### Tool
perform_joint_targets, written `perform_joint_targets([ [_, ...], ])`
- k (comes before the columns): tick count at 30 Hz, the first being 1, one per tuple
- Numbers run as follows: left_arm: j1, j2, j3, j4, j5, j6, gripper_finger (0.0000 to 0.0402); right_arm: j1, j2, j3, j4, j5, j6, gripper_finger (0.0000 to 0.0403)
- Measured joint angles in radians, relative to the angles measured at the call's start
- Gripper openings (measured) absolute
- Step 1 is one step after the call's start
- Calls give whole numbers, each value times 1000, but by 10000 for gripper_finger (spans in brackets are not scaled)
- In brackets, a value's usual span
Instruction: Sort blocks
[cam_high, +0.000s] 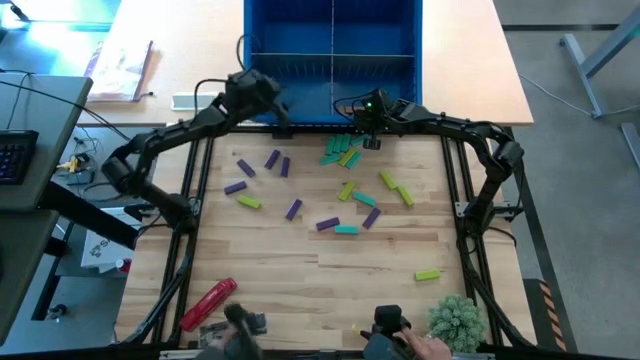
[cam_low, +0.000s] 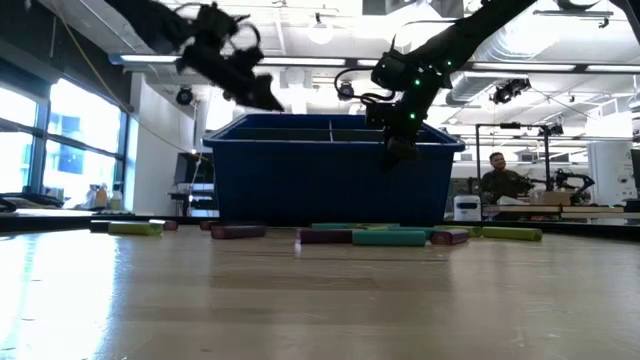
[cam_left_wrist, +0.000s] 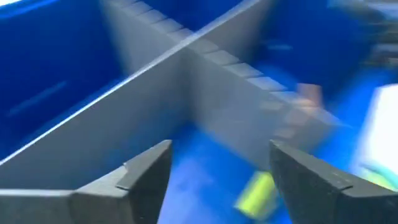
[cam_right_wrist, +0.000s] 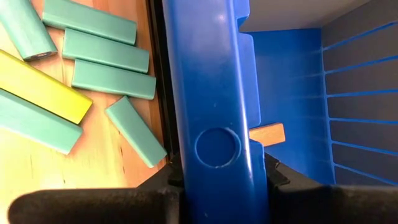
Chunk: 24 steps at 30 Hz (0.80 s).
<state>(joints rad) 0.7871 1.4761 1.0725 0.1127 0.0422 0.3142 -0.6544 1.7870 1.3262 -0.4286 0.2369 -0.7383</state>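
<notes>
High view first: the left gripper sits at the near edge of the deep blue plastic bin, which stands at the far side of the pale wooden table and is split by grey dividers into compartments. Its wrist camera looks down between two dark fingers spread apart with nothing between them, and a lime yellow-green rectangular block lies on the blue floor of the bin below, close to a divider wall (the picture is smeared, so its exact lie is hard to judge).

The right gripper is also at the bin's near wall, further along. From its wrist camera the blue rim fills the space between the fingers, and they seem to straddle it, though I cannot tell whether they actually pinch it. A small tan wooden block shows just past the wall, inside the bin.

Most of the small rectangular blocks lie scattered over the middle of the table, in purple, lime and teal. A tight cluster of teal blocks with a lime one among them lies just under the right gripper, touching or nearly so. One lime block lies apart, toward the near right.

A red cylindrical tool and a green bushy plant stand at the near edge.
</notes>
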Motion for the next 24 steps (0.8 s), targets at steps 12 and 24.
perform_joint_targets([
  [12, -211, -271, -27, -754, 337, 113, 259, 0, 0, 0, 1, 0, -2, 67],
  [24, -390, -176, -196, -956, 50, 15, 252, 0, 0, 0, 0, 0, -2, 67],
])
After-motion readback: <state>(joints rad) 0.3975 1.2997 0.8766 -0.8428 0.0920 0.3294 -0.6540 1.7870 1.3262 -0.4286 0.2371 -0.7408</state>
